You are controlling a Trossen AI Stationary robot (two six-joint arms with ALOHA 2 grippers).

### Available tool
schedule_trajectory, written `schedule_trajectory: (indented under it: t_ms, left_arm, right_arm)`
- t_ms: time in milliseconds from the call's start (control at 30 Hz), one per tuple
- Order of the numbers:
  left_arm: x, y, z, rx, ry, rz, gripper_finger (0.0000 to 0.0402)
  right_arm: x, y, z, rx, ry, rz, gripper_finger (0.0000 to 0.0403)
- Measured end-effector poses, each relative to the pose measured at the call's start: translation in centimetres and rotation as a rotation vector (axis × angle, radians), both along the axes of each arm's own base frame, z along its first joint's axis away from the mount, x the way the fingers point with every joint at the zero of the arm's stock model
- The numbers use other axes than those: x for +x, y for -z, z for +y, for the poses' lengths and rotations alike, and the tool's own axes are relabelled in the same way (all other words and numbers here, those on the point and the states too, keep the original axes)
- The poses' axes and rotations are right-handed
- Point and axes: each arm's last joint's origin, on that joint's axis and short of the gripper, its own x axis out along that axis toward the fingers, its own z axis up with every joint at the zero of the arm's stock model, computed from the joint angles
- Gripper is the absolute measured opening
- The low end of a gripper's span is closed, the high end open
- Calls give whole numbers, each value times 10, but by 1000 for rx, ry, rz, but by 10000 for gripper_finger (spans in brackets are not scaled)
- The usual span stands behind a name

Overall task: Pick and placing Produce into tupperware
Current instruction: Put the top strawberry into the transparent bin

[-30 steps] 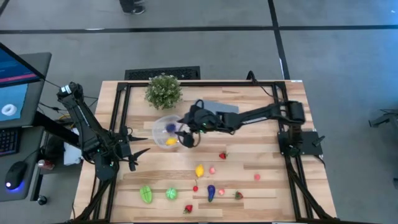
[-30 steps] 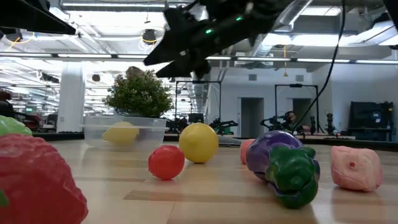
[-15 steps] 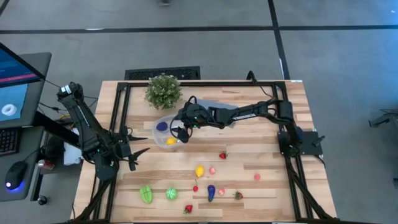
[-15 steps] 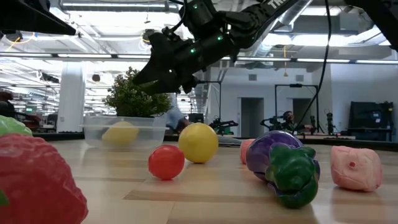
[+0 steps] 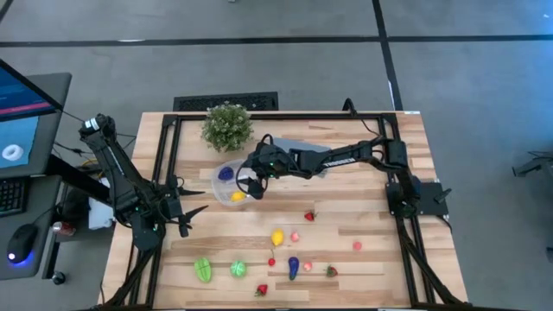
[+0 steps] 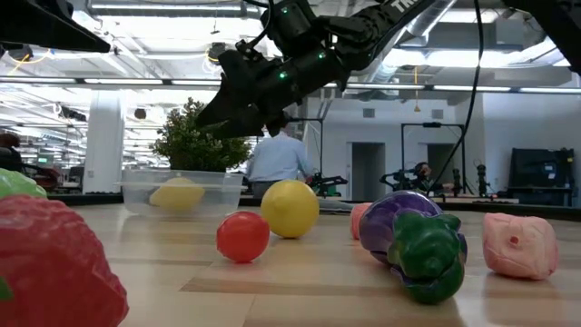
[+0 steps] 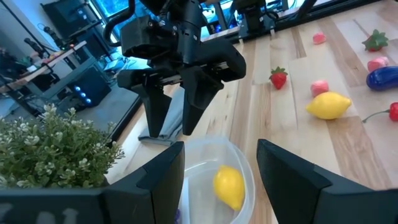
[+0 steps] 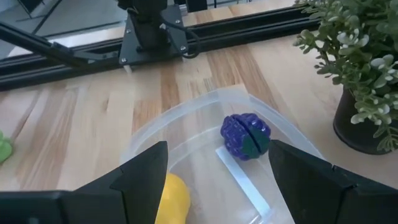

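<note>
Right gripper (image 5: 251, 183) hangs over the tub (image 5: 226, 195) with jaws wide and empty — looks like a drop spot, purple berry (image 8: 245, 135) and yellow piece (image 7: 229, 185) sit inside — left gripper (image 5: 192, 212) parked half-open at the table edge.

The right gripper (image 5: 244, 185), jaws spread and empty, occupies the space directly above the tupperware (image 5: 226, 192). The potted plant (image 5: 227, 126) blocks its far side. Bare tabletop (image 5: 363, 207) lies between the tupperware and the scattered produce (image 5: 277, 237), giving open access.
</note>
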Motion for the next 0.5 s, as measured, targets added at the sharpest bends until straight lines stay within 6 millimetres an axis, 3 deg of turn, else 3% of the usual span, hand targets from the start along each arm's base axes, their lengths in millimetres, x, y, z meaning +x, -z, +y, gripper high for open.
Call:
schedule_trajectory:
  t_ms: [500]
  left_arm:
    - [0,0,0,-18,-5,-5,192]
  right_arm:
    - [-6,9,11,-78,-78,121,301]
